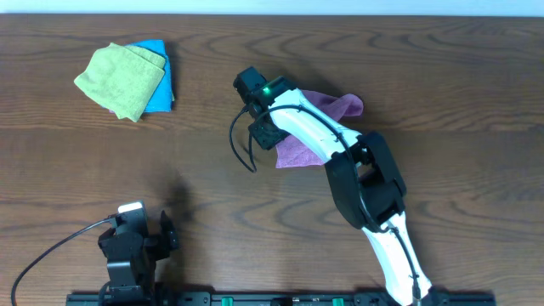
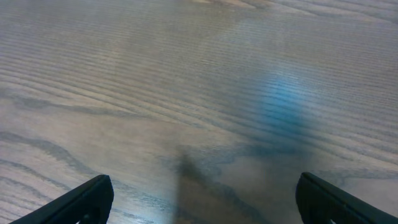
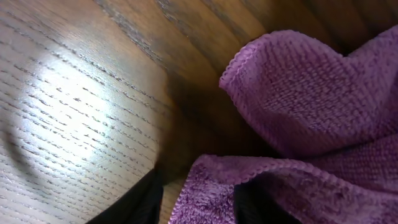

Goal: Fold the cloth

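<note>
Well right of light green folded terry cloth (image 1: 119, 78): crumpled lilac terry cloth (image 1: 293, 153) on tabletop (image 1: 442, 76). Right jaws are closing around its green-side hem. Left jaws agape, well apart. Likely pull: away from green cloth.

Overhead camera is looking straight down on the whole table (image 1: 476, 68) from well above. Left wrist camera is looking forward and down across the bare tabletop, close, with the left gripper (image 2: 208, 198) showing only at the lower corners. Right wrist camera is sitting very near the cloth (image 3: 298, 93). Overhead is sharing that same cloth (image 1: 296, 153) edge and the surrounding wood.
</note>
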### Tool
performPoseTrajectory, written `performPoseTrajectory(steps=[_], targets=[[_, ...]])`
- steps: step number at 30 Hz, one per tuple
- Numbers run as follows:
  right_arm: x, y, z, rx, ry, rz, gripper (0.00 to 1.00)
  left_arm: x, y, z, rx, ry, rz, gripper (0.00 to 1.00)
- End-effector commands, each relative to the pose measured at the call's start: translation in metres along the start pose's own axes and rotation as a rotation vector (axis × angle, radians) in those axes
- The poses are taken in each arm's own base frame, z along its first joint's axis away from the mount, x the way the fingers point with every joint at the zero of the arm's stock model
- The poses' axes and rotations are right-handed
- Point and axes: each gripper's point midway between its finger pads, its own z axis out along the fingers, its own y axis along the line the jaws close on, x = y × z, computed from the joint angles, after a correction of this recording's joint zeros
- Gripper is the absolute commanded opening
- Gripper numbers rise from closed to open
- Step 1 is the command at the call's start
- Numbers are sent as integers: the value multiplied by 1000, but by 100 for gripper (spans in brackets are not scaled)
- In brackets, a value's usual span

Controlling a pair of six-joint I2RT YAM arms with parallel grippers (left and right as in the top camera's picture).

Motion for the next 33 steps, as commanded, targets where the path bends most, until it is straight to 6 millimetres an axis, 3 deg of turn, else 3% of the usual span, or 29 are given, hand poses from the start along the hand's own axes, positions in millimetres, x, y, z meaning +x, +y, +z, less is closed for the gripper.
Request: performPoseTrajectory(steps=[1,5,10,13,16,22,28,33], targets=[[2,-2,4,22,10,6,32,11,1,4,-6,33,16,95],[7,-2,9,23,26,4,25,11,1,4,-6,33,16,95],[24,-1,21,28,74,-3,1,11,1,4,-6,33,16,95],[20,-4,19,44,58,-1,1,11,1,4,-6,33,16,95],[9,-7,6,59,18,1,1,11,1,4,-6,33,16,95],[-1,-19,-39,107,-54,73,1,11,1,4,-6,33,16,95],[15,-42,-89,195,-74,174,1,11,1,4,-6,33,16,95],[34,-62,-111,278,-49,257,1,11,1,4,-6,33,16,95]])
